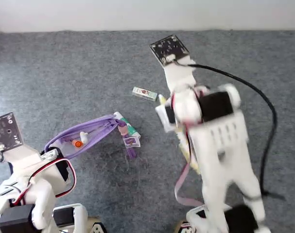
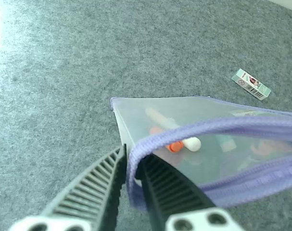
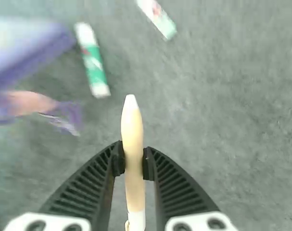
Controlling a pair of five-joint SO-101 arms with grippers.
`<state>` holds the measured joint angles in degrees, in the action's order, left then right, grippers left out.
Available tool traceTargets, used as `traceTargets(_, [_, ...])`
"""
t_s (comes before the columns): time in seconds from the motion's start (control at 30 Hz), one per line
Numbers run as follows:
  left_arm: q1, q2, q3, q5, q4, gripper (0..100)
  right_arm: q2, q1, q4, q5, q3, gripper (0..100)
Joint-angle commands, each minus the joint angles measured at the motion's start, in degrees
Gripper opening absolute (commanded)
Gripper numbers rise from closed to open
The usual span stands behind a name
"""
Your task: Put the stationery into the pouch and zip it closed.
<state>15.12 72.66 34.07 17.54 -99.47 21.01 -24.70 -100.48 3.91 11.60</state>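
Note:
The purple translucent pouch [image 1: 84,133] is held up open above the grey mat, with an orange-capped item [image 2: 173,146] and a white marker [image 2: 172,129] inside. My left gripper [image 2: 131,166] is shut on the pouch's zipper rim at its near end [image 1: 50,153]. My right gripper [image 3: 132,162] is shut on a cream pen [image 3: 131,134], held above the mat to the right of the pouch mouth; the pen's tip [image 1: 161,99] pokes out from under that arm. A green-and-white tube [image 1: 128,126] and a purple labelled item [image 1: 131,143] lie at the pouch mouth.
A small green-and-white box [image 1: 145,93] lies apart on the mat, beyond the pouch and near the right arm. A black cable [image 1: 264,111] loops off the right arm. The mat's far edge meets a white wall.

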Motion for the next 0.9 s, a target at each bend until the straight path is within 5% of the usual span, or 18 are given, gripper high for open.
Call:
traceTargets(0.0, [-0.09, -1.14, -0.04, 0.70, 0.79, 1, 9.19, -5.85, -2.33, -6.51, 0.09, 0.8])
traceTargets(0.33, [-0.18, -1.23, -2.42, -4.04, 1.23, 1, 21.41, -21.32, 14.73, -19.87, 0.18, 0.8])
traceTargets(0.6, [0.26, -6.07, -4.79, -3.87, 1.14, 1, 18.15, -23.16, 38.20, -19.87, 0.09, 0.8])
traceTargets(0.87, [0.00, -9.85, -8.22, -3.87, 0.79, 1, 9.36, -26.86, 48.13, -17.85, 0.00, 0.8])
